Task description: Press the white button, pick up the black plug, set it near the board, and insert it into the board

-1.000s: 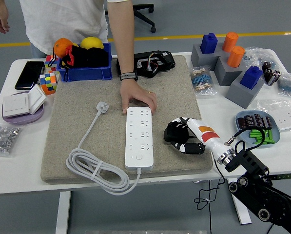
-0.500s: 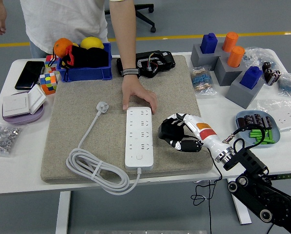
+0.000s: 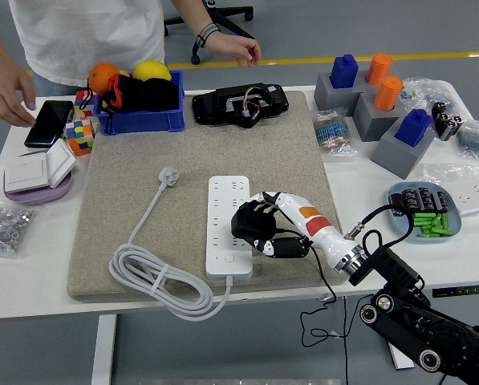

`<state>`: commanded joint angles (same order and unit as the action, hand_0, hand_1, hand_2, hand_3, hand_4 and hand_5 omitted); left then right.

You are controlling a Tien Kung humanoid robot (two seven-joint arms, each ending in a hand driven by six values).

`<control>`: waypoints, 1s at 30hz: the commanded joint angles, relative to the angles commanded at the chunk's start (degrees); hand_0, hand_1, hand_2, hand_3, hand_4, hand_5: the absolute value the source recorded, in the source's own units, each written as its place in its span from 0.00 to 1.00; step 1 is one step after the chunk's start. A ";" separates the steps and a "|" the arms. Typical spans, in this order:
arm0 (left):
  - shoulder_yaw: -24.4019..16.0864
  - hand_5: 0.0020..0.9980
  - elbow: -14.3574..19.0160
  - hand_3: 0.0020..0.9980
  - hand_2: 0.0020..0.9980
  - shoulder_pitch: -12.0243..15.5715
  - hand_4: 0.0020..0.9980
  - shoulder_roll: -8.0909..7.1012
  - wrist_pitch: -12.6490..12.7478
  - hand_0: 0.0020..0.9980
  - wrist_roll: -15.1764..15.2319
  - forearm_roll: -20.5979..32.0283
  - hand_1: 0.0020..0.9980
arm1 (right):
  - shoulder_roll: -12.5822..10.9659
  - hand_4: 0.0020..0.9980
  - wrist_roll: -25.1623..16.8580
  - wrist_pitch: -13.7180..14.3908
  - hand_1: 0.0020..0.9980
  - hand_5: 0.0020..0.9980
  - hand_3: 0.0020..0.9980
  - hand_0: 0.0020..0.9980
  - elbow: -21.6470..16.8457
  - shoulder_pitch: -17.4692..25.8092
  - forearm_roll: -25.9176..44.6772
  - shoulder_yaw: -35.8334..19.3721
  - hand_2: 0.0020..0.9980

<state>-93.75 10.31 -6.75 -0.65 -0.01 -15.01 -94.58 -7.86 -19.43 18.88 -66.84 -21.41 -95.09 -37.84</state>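
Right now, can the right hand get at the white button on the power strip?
Probably yes. The right hand already hovers at the strip's right edge, the button sits uncovered just below-left of it, and the person's hands are away.

The right hand (image 3: 263, 228) is extended in from the lower right, wrist angled up-left, with the black fingers (image 3: 247, 224) curled downward and a black plug grasped.
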 joint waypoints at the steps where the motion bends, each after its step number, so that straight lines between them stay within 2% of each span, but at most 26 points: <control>1: 0.10 0.27 0.00 0.58 0.51 0.00 0.59 -0.02 -0.02 0.47 0.00 0.03 0.50 | 0.18 0.71 -0.07 0.00 0.35 0.00 0.54 0.43 0.30 -0.13 0.05 0.26 0.38; 16: 0.01 0.26 0.00 0.58 0.51 0.12 0.59 0.04 0.03 0.47 0.05 0.04 0.50 | 2.02 0.72 -0.93 0.60 0.35 0.00 0.56 0.44 4.39 -1.98 -0.90 1.36 0.38; 30: -0.24 0.26 0.00 0.58 0.51 0.03 0.59 0.09 0.10 0.47 0.14 0.10 0.50 | 1.56 0.72 -0.96 0.30 0.35 0.00 0.56 0.44 4.70 -1.92 -1.15 1.62 0.38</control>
<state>-93.99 10.31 -6.72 -0.57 0.10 -14.87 -94.48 -6.31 -20.40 19.18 -62.14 -23.33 -96.24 -36.21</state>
